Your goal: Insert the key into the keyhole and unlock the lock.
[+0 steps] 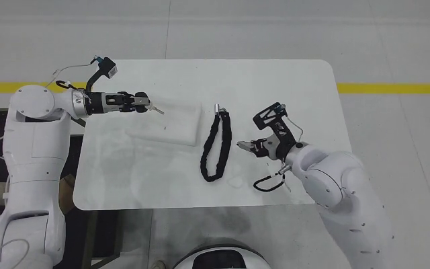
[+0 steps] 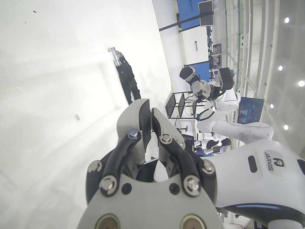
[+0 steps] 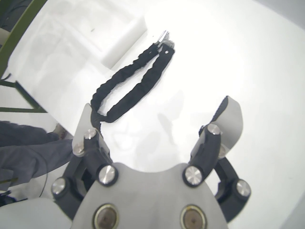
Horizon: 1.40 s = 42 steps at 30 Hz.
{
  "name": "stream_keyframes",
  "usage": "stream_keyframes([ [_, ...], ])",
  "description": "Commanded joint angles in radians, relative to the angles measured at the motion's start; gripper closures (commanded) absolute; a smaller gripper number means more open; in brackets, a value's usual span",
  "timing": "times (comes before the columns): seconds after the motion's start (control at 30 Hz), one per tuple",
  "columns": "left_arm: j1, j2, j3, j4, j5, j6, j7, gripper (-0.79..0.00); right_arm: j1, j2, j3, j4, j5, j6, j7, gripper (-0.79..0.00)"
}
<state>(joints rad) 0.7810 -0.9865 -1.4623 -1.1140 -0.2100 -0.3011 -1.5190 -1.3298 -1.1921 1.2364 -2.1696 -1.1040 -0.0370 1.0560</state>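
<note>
My head camera looks straight down from well above my arms and takes in the whole surface (image 1: 282, 87). My left wrist camera sits just behind my left jaws and looks low across the surface into the room beyond. My right wrist camera, behind my right jaws, tilts down from nearer. All three share the lock (image 1: 208, 146) and the white foam block (image 1: 168, 122) beside it.

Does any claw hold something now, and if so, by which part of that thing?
The left claw is shut on the key, pinching one end; the rest sticks out beyond the claw. The right claw is open and holds nothing.
</note>
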Motion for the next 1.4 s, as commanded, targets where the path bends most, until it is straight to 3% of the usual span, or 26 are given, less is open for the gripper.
stream_keyframes([
  [0.0, 0.0, 0.0, 0.0, 0.0, 0.0, 0.0, 0.0, 0.0, -0.002, 0.0, 0.001, 0.001, 0.026, -0.002, -0.002, -0.785],
  [0.17, 0.0, 0.0, 0.0, 0.0, 0.0, 0.0, 0.0, 0.0, -0.017, 0.0, -0.003, -0.001, 0.034, -0.002, -0.001, -0.785],
  [0.27, 0.0, 0.0, 0.0, 0.0, 0.0, 0.0, 0.0, 0.0, -0.018, -0.009, -0.004, -0.011, 0.247, 0.028, 0.113, -0.785],
  [0.33, 0.0, 0.0, 0.0, 0.0, 0.0, 0.0, 0.0, 0.0, 0.075, -0.023, -0.013, 0.041, 0.468, 0.095, 0.236, -0.785],
  [0.4, 0.0, 0.0, 0.0, 0.0, 0.0, 0.0, 0.0, 0.0, 0.195, -0.038, -0.042, 0.116, 0.577, 0.203, 0.317, -0.785],
  [0.5, 0.0, 0.0, 0.0, 0.0, 0.0, 0.0, 0.0, 0.0, 0.368, -0.069, -0.144, 0.232, 0.652, 0.335, 0.383, -0.785],
  [0.7, 0.0, 0.0, 0.0, 0.0, 0.0, 0.0, 0.0, 0.0, 0.578, -0.129, -0.28, 0.407, 0.638, 0.464, 0.335, -0.785],
  [1.23, 0.0, 0.0, 0.0, 0.0, 0.0, 0.0, 0.0, 0.0, 0.578, -0.129, -0.28, 0.407, 0.638, 0.464, 0.335, -0.785],
  [1.37, 0.0, 0.0, 0.0, 0.0, 0.0, 0.0, 0.0, 0.0, 0.484, -0.124, -0.296, 0.352, 0.644, 0.443, 0.31, -0.785],
])
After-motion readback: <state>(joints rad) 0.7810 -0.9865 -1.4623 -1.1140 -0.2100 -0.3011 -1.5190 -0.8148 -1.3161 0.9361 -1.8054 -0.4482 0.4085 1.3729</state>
